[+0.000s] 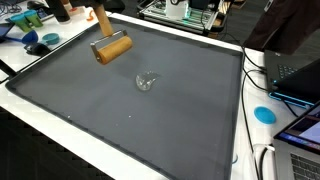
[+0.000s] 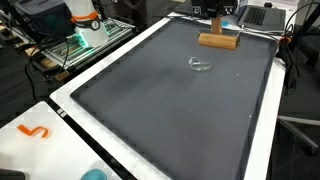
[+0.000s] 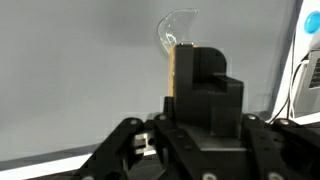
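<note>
1. End effector (image 3: 192, 58) hangs high over the grey mat (image 1: 190, 115); the arm is mostly out of frame.
2. Its fingers look clamped on the wooden tool (image 1: 112, 48), whose head is well above the mat.
3. Clear glass (image 1: 146, 81) lies near, apart.

matte black claw (image 3: 195, 75), blocky housing, angled linkage bars, small pale screws near base.

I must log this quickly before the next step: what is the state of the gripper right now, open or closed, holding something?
The gripper: closed on an object. It is holding the wooden tool.
</note>
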Action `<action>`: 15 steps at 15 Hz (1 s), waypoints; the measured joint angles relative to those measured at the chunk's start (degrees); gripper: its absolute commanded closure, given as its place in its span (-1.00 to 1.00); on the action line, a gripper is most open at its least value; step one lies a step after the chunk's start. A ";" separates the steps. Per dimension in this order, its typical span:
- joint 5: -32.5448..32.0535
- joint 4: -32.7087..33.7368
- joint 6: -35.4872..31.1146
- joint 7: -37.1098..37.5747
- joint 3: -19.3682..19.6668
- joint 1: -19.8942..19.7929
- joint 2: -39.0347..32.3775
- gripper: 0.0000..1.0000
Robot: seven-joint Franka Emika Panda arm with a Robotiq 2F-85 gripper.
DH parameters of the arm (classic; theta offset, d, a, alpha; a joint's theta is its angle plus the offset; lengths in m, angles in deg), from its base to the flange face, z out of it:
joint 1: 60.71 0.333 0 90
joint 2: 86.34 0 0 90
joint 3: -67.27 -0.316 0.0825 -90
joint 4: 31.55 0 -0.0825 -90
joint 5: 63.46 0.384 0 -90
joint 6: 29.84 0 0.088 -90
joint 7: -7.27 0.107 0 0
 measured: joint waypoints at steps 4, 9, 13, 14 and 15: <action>2.39 -3.28 -1.30 -1.40 0.69 -1.02 1.29 0.51; 5.04 -7.41 -3.28 -3.15 1.58 -1.93 2.96 0.51; 5.88 -10.34 -4.90 -3.57 2.30 -2.08 4.31 0.51; 5.89 -11.01 -5.35 -3.59 2.38 -2.08 4.61 0.51; 5.90 -11.62 -5.78 -3.60 2.42 -2.08 4.90 0.51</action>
